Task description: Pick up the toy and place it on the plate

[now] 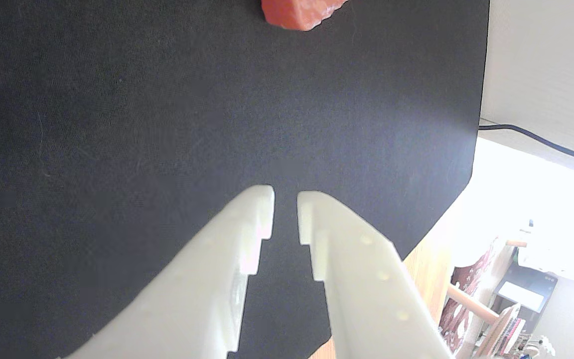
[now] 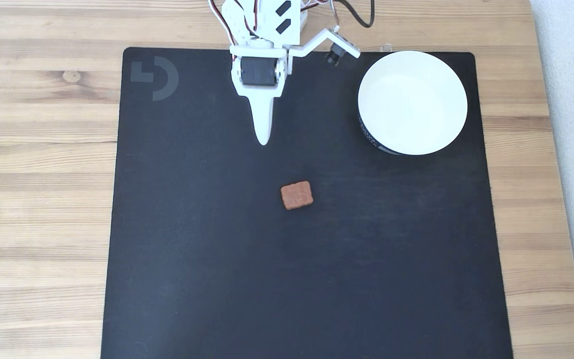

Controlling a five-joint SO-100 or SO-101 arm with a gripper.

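The toy [image 2: 297, 195] lies flat in the middle of the black mat [image 2: 192, 249], and nothing touches it. In the fixed view the gripper [image 2: 264, 141] points down the picture, and the toy is further down and a little to the right of its tip, apart from it. The wrist view shows the jaws nearly together with a narrow gap, holding nothing. The toy's long side runs across. The plate [image 2: 459, 107] stands empty, well to the right.

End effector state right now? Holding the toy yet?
End effector: fingers slightly apart with a narrow gap, nothing between them. Toy lies on the black mat, apart from it and outside the plate.
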